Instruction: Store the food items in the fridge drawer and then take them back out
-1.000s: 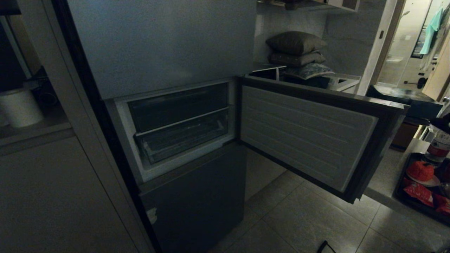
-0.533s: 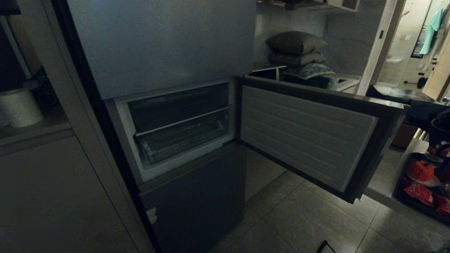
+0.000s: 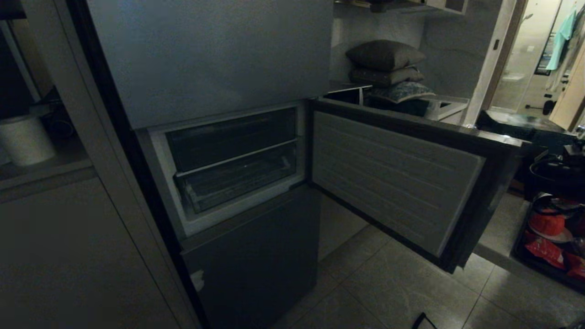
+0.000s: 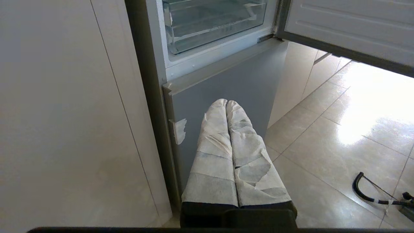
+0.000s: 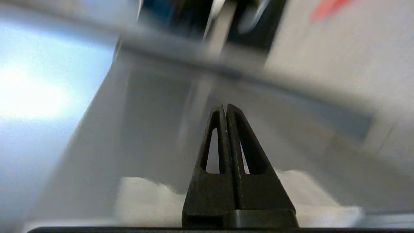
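**Sizing up the red food and the drawer**

Judging by its look, the round red-orange lump (image 3: 547, 223) at the right edge of the head view is light and soft enough to dent, so a gentle pinch across its widest part seems safest. It sits on a pale plate inside a dark tray (image 3: 518, 244), with crinkly red packets (image 3: 544, 251) just below it; those look slippery and are best taken by a flat edge. The fridge drawer (image 3: 237, 180), left of centre, is stiff clear plastic, and its front lip is the likely place to pull. It lies pushed in under the flat shelf, with the middle door (image 3: 397, 178) swung wide.

The right gripper (image 5: 225, 108) has its black jaws pressed together on nothing; its surroundings are smeared, and only a dark bulk of arm (image 3: 553, 171) shows above the tray. The left gripper (image 4: 226, 103), wrapped in white, hangs with jaws together before the lower door. The tray runs out of frame, so any further food cannot be counted.
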